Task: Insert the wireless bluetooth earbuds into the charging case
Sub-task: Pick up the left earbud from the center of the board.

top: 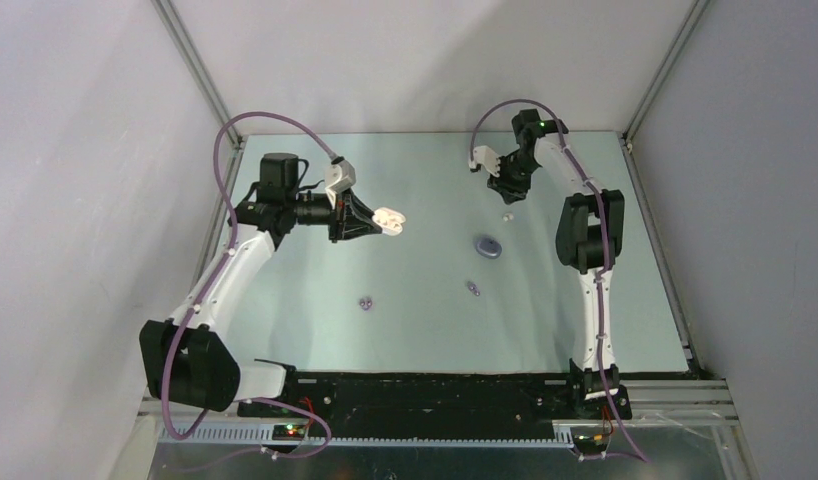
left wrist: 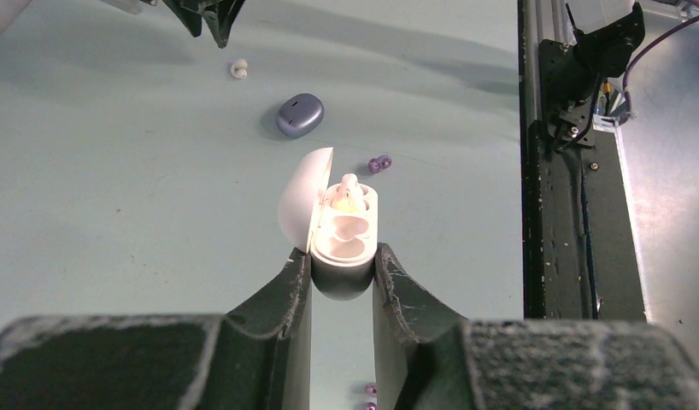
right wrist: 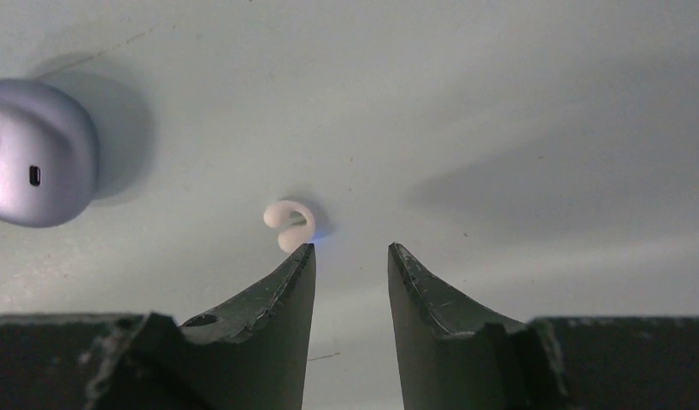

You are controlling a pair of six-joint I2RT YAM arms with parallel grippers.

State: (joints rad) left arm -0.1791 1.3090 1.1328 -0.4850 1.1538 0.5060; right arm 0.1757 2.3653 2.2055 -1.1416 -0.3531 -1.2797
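Left gripper (left wrist: 343, 256): my fingers pinch the lower body of the white charging case, one on each side.
White charging case (left wrist: 346, 243): held between my left fingers, with its lid swung open to the left. The socket nearer me is bare.
Seated white earbud (left wrist: 348, 195): sits in the case's farther socket, just ahead of my left fingertips.
Near purple earbud (left wrist: 369, 393): lies on the table (left wrist: 115, 188) beneath and behind my left fingertips, partly cut off by the picture's edge.
Far purple earbud (left wrist: 379, 163): lies just past the open case, slightly to the right.
Purple case (left wrist: 299, 115): closed, farther ahead of my left gripper and a little to the left.
Loose white earbud (left wrist: 238, 69): lies beyond the purple case, near my other gripper.
Right gripper (right wrist: 351, 252): my fingers are spread and hold nothing. The loose white earbud lies just off the tip of the left-hand finger, outside the gap. I cannot tell whether it touches the finger. The purple case is well off to that same side.
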